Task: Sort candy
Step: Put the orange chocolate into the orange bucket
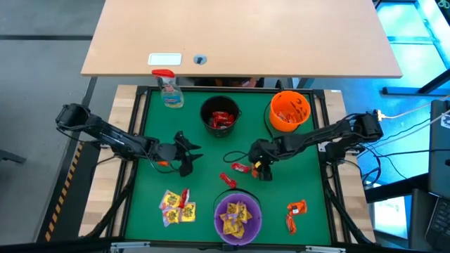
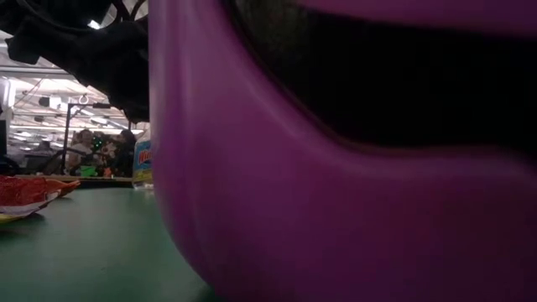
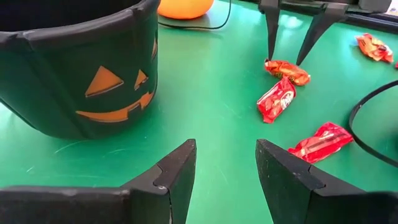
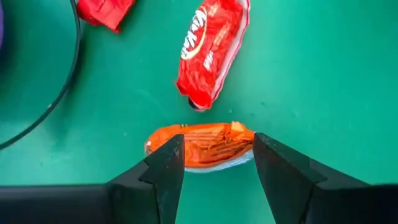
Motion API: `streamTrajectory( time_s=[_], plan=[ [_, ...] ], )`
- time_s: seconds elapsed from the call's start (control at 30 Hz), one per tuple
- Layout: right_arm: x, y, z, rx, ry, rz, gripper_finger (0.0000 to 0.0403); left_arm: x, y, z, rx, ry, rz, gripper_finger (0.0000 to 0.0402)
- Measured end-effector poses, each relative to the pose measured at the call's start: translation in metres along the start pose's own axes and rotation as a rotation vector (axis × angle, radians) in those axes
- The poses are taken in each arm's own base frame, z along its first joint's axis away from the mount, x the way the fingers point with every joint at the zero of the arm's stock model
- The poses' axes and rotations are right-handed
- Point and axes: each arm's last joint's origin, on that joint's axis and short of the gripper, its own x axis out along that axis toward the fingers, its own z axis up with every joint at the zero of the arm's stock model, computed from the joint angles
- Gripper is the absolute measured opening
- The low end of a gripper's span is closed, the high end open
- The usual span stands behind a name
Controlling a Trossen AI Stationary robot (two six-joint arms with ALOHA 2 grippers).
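My right gripper (image 1: 261, 169) is open and points down at mid-table. Its fingers stand at the two ends of an orange candy packet (image 4: 205, 144) that lies flat on the green mat. A red packet (image 4: 208, 50) lies just beyond it and another (image 3: 320, 142) nearer the purple bowl. My left gripper (image 1: 188, 156) is open and empty, hovering left of centre near the black bowl (image 3: 74, 68). Yellow packets (image 1: 176, 207) lie at the near left, orange ones (image 1: 295, 211) at the near right. My right gripper comes from above, pointing down, with one finger (image 4: 165, 168) at each end of the orange packet's long side (image 3: 289, 70). The packet lies flat on the mat. Whether the fingertips touch it, I cannot tell.
The black bowl (image 1: 220, 116) holds red packets, the orange bowl (image 1: 290, 110) orange ones, and the purple bowl (image 1: 238, 216) yellow ones. The purple bowl's dark handle (image 4: 68, 74) lies on the mat. A spray bottle (image 1: 169, 88) stands at the far left. The purple bowl (image 2: 336, 168) fills the low view.
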Motion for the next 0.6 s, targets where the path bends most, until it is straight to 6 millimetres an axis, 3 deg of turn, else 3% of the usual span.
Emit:
streamTrajectory(
  time_s=[0.6],
  plan=[
    [-0.0058,-0.0016,0.0045,0.174,-0.146,-0.058,0.0189,0.0,-0.0002,0.0,0.004,0.001,-0.006,0.0157]
  ],
)
